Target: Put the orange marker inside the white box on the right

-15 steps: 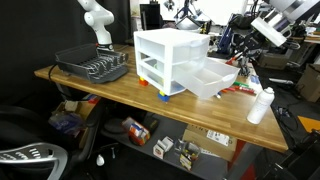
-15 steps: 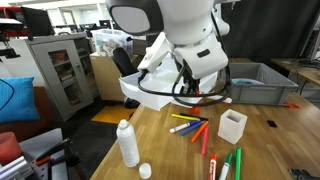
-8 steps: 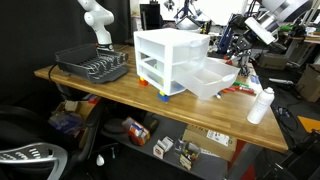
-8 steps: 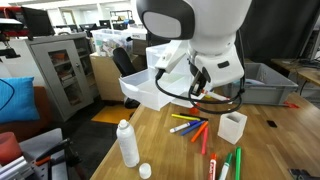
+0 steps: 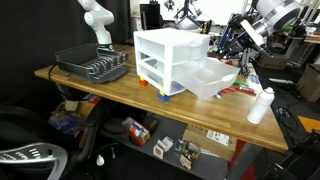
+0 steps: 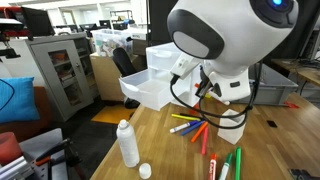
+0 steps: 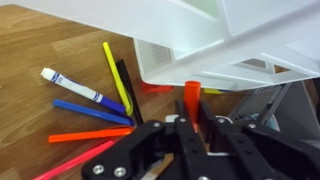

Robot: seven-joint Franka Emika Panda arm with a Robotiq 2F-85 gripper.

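Note:
My gripper [image 7: 192,122] is shut on the orange marker [image 7: 190,93], which lies tilted between the fingers. In the wrist view the marker's tip is right by the lower wall of the white box [image 7: 215,55], outside it. In an exterior view the gripper [image 5: 244,44] hangs above the table beside the white box [image 5: 212,80], a shallow translucent bin next to the drawer unit [image 5: 170,58]. The white box also shows in an exterior view [image 6: 150,92], where the arm's body partly hides the gripper.
Several loose markers [image 7: 95,100] lie on the wood below, also seen in an exterior view [image 6: 195,128]. A small white cup [image 6: 232,125], a white bottle [image 5: 260,105] and a grey bin [image 6: 268,86] stand nearby. A dark dish rack [image 5: 92,65] sits at the table's far end.
The arm has moved a little sideways with the orange marker held, ending close beside the white box. The loose markers and the box have not moved.

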